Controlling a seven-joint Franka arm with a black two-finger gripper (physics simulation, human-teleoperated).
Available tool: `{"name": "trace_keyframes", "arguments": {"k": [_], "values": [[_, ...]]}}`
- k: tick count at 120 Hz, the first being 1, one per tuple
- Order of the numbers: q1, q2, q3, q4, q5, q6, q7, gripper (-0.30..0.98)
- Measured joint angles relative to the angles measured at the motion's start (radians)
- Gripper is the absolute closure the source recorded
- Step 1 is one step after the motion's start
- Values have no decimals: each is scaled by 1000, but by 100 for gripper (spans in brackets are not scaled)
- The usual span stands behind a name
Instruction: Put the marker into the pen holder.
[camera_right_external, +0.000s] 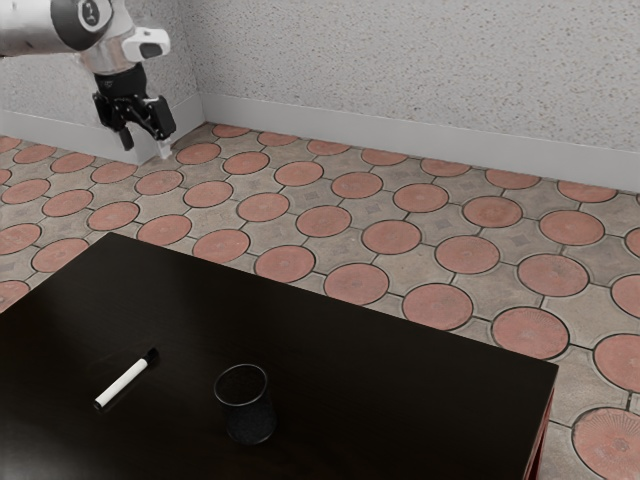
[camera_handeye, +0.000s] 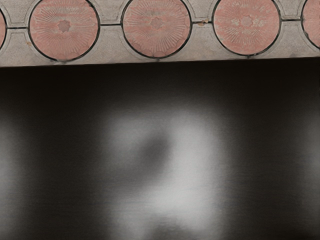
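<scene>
At the exterior view's left, a slim white marker with black ends (camera_right_external: 122, 384) lies flat on the glossy black rectangular tabletop (camera_right_external: 330, 330), slanting, its black cap pointing roughly toward the far edge. It is nearer the left edge than the right corner. My black two-finger end effector (camera_right_external: 147, 143) hangs raised at the upper left, seen past the tabletop's far left corner, fingers spread with a gap between them. To the marker's right, well apart from it, a dark round mesh pen holder (camera_right_external: 247, 408) stands upright. Beyond the far edge runs a floor of round reddish tiles (camera_right_external: 392, 237).
</scene>
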Motion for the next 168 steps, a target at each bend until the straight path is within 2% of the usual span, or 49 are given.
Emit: {"name": "trace_keyframes", "arguments": {"k": [21,40,55,76,97,138,168], "values": [[-3,35,1,-35,-4,18,28,2],[-19,79,8,-302,0,133,40,2],[-25,84,20,-445,5,235,43,2],[-46,19,40,-670,38,391,45,2],[-50,-32,64,-804,90,513,48,2],[-50,1,66,-906,-26,712,136,2],[-71,-1,65,-932,-52,780,202,4]]}}
